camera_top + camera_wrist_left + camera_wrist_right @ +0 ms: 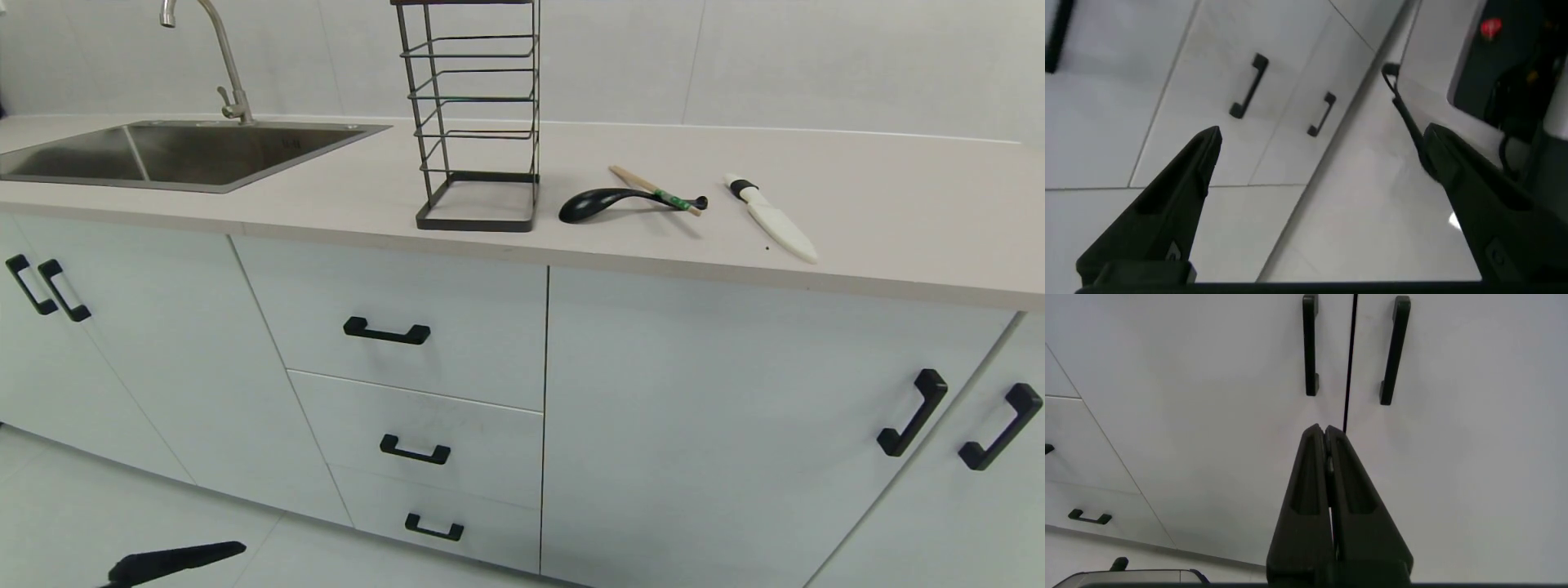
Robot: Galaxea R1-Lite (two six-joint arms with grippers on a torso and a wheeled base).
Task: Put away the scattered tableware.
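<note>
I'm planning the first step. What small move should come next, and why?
Probably lift the left gripper to the counter: it is open and empty by the cabinet doors, while spoon, chopsticks and knife lie right of the rack.

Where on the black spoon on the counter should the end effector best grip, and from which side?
Probably grip the black spoon at its arched mid-handle, from above: that part seems raised off the countertop and is apart from the chopsticks crossing near its tip.
</note>
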